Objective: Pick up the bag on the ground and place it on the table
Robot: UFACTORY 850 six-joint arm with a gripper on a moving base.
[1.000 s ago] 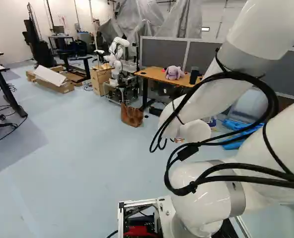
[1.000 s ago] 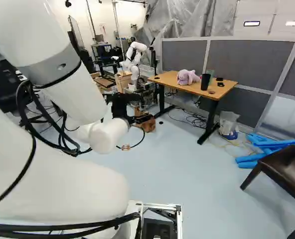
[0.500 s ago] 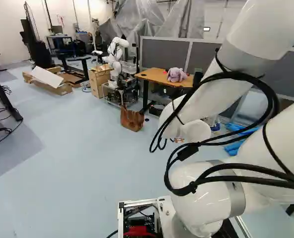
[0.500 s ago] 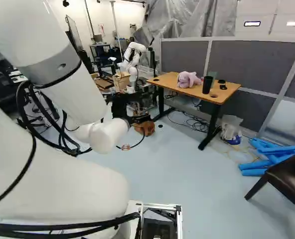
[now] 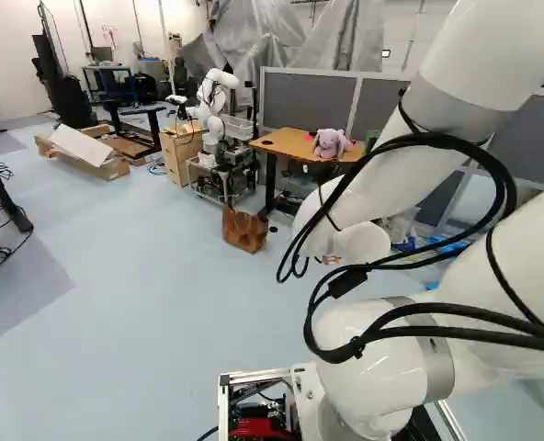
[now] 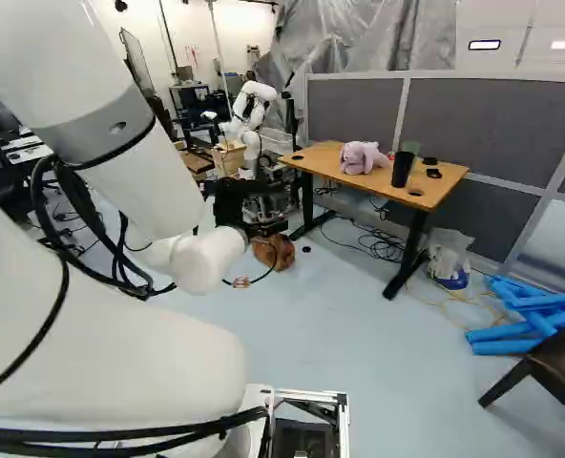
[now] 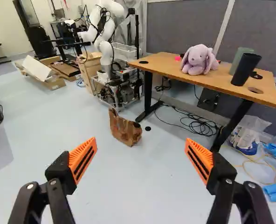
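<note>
We have our tool (image 6: 233, 205) spread wide, its fingers (image 7: 59, 170) well apart and the orange pads (image 7: 83, 157) facing each other across open space. Our brown bag (image 7: 126, 132) sits on the pale floor (image 7: 138, 186), ahead of the tool and well beyond its fingertips, roughly in line with the gap between them. It slumps a little, one side of its top rising higher than the other, near a dark leg (image 7: 148, 95) of the wooden desk (image 7: 168, 64). On that desk we see a purple plush toy (image 7: 198, 60), with a black cup (image 7: 245, 69) and a greenish cup (image 7: 241, 57) next to each other. Black cables (image 7: 196, 125) lie coiled on the floor below. Near the desk's end, another robot (image 7: 111, 21) stands on a metal cart (image 7: 121, 93). At the right of the right base view we see blue tubes (image 6: 540, 303) piled by a dark chair (image 6: 554, 367).
</note>
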